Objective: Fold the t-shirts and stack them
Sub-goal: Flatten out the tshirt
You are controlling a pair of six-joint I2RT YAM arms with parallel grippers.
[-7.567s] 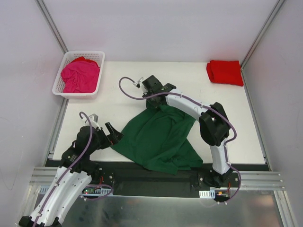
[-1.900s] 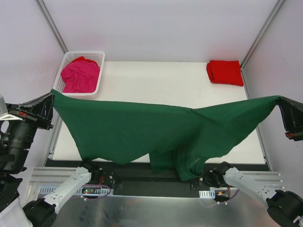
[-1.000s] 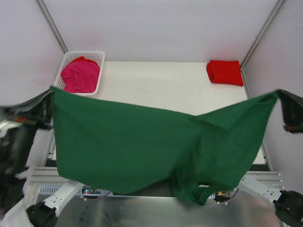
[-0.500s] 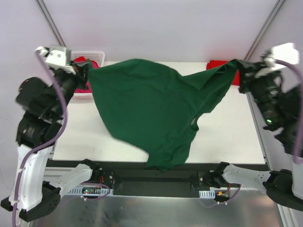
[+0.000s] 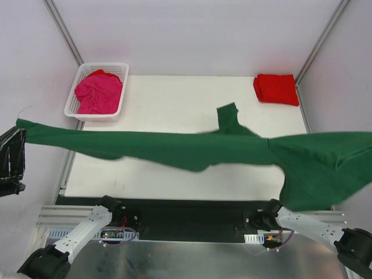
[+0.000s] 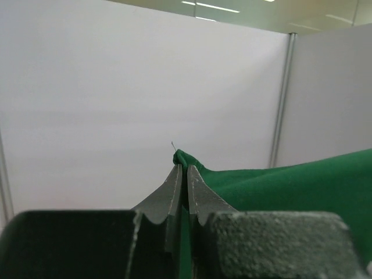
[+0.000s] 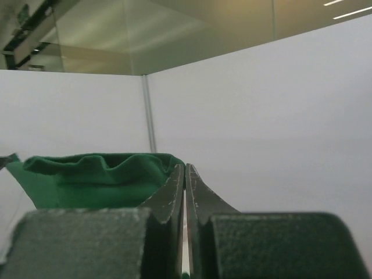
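The dark green t-shirt [image 5: 192,148] hangs in the air, pulled into a long band from the left wall to the right edge of the top view. One flap [image 5: 228,118] sticks up at the middle and a bulk [image 5: 317,174] sags at the right. My left gripper [image 6: 183,167] is shut on a corner of the green t-shirt [image 6: 290,186]. My right gripper [image 7: 185,170] is shut too, with the bunched green t-shirt [image 7: 87,174] beside its left finger. The red t-shirt [image 5: 276,88] lies folded at the table's far right corner. The pink t-shirt [image 5: 99,93] lies crumpled in the basket.
The white lattice basket [image 5: 119,67] stands at the far left corner of the white table [image 5: 174,99]. White panel walls close in both sides and the back. Both arm bases [image 5: 110,212] sit on the black rail at the near edge.
Half a second ago both arms held the green shirt high over the far side. Now they are spread wide and nearer, and the shirt is stretched into a flat band.
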